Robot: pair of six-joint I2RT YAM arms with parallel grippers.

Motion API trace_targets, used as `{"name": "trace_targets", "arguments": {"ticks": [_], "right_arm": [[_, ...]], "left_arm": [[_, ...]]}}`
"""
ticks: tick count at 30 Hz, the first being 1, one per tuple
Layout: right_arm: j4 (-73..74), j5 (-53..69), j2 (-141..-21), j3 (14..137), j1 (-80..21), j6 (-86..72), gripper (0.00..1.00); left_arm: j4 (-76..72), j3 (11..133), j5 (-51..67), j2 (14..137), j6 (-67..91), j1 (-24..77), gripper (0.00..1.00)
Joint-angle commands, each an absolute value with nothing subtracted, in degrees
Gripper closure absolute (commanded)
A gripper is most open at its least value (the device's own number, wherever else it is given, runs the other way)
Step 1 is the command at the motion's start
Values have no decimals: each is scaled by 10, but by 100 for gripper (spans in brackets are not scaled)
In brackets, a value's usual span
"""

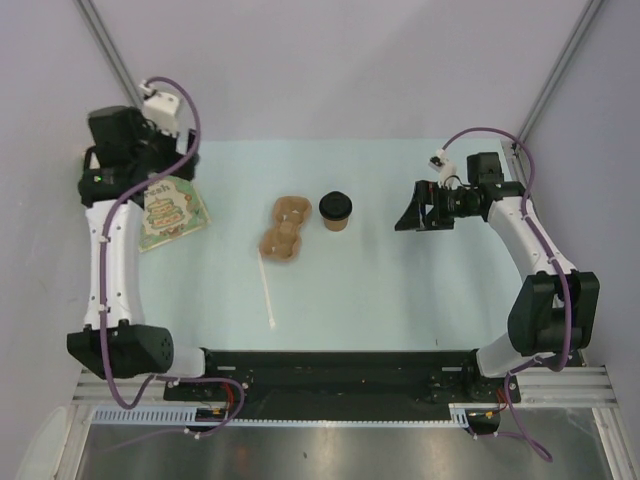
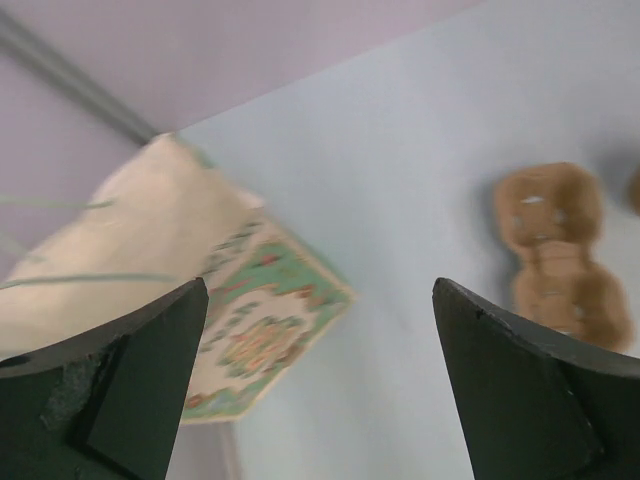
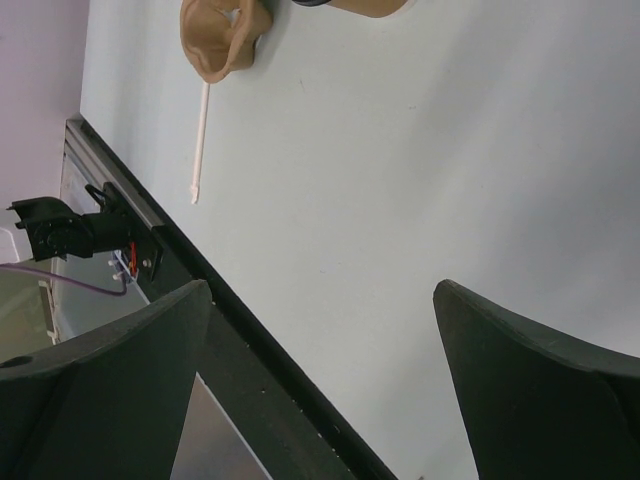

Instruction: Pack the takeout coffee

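The takeout coffee [image 1: 336, 211], a tan cup with a black lid, stands upright just beside the pulp carrier [image 1: 284, 228], outside it; the left gripper [image 2: 320, 290] and right gripper [image 3: 320, 290] have their jaws wide apart.

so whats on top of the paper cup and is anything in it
A round black lid sits on the tan paper cup, covering its mouth. Whatever is inside cannot be seen.

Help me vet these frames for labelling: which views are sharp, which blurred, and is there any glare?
Top external: evenly lit and sharp; the lidded cup, cup carrier and stir stick are crisp with faint shadows; mild glare on the metal sheet at the bottom. Left wrist: soft throughout, cup carrier and printed bag blurred. Right wrist: sharper, stir stick legible.
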State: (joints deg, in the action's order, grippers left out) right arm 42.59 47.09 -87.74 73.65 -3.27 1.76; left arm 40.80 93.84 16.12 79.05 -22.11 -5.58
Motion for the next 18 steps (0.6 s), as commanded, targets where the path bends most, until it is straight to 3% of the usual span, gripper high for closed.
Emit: {"name": "trace_targets", "arguments": {"ticks": [1,11,18], "right_arm": [[428,483,-853,750,-33,28,0],[426,491,-863,750,-33,25,0],[420,497,-865,750,-27,18,0]], "left_arm": [[493,1038,150,849,-313,-128,0],[482,1076,146,925,-442,-158,1],[571,1174,163,1008,-507,-157,1]]}}
